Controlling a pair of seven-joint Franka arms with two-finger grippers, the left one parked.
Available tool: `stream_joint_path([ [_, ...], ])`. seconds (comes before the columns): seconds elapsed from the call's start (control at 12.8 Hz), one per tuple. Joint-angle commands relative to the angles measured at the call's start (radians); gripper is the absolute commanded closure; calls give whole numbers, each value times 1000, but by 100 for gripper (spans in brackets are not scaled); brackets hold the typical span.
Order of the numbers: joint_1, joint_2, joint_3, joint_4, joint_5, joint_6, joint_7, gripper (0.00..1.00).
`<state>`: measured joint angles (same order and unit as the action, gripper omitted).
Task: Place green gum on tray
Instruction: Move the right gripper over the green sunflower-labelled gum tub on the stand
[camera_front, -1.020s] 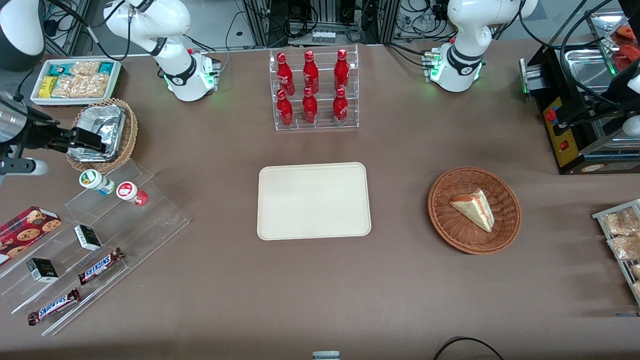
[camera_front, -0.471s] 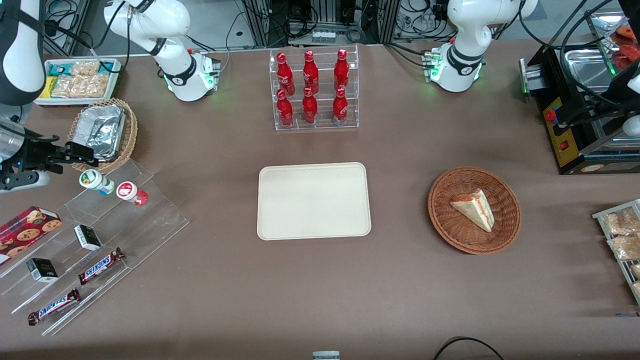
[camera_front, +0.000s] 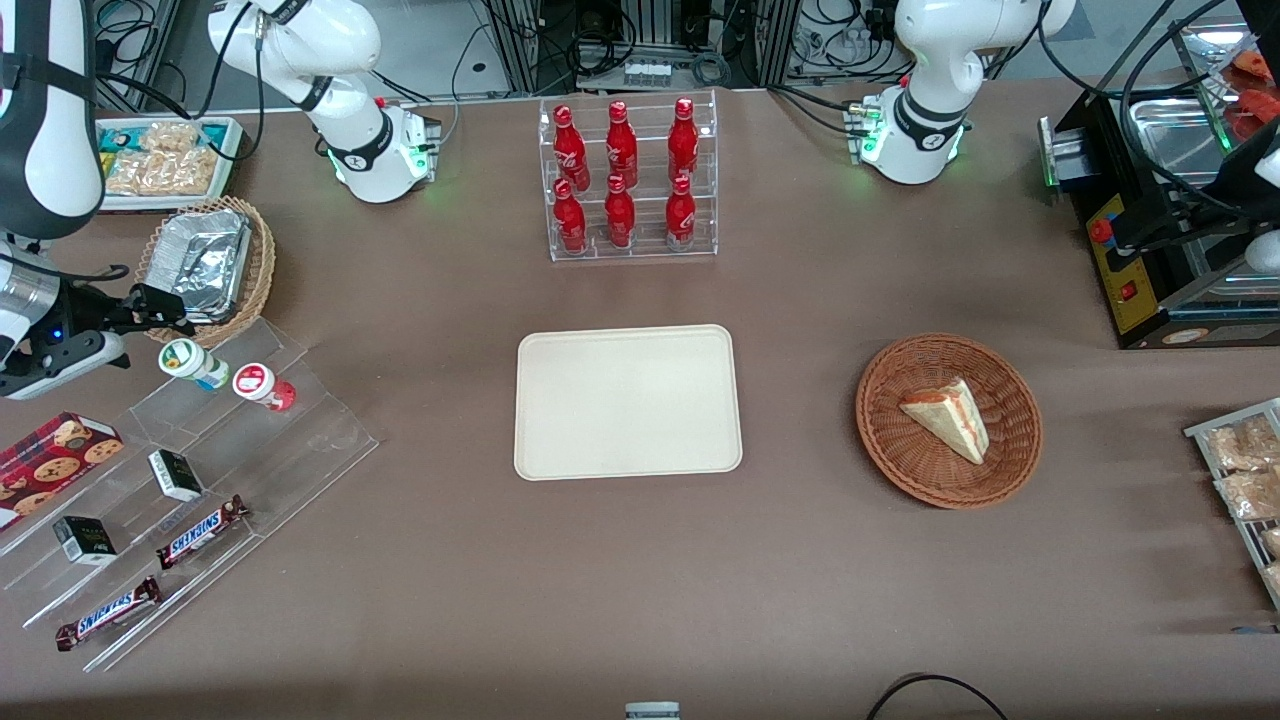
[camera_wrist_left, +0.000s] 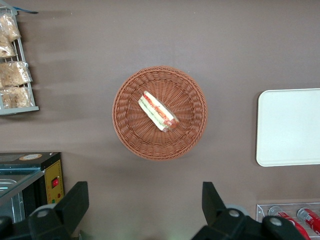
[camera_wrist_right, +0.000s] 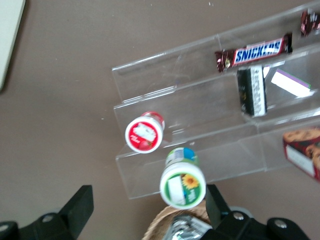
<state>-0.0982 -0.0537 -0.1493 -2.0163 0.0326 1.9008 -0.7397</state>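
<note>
Front view: our gripper (camera_front: 160, 312) has pulled back off the foil basket (camera_front: 205, 270) over the last second and now hangs just beside the green gum (camera_front: 192, 362), which stands on the clear shelf (camera_front: 250, 420) next to the red gum (camera_front: 262, 386). So we're lining up for the grab; tray (camera_front: 628, 402) is well apart. Most of our arm is cut off at the frame edge.

Right wrist view: fingers (camera_wrist_right: 80, 205) spread wide, nothing held, green gum (camera_wrist_right: 183, 182) between them but off-centre. Fingertips both in frame.

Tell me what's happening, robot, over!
Gripper open, above green gum. Gum on clear stand, ungrasped. Red bottle beside it. Tray waiting.
</note>
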Motion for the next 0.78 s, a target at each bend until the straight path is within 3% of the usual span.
stream_joint_path([
  [0.0, -11, -66, -22, -111, 10, 124, -166, 0],
  [0.16, -11, -66, -61, -145, 12, 190, -272, 0],
  [0.71, -8, -97, -90, -282, 23, 332, -273, 0],
])
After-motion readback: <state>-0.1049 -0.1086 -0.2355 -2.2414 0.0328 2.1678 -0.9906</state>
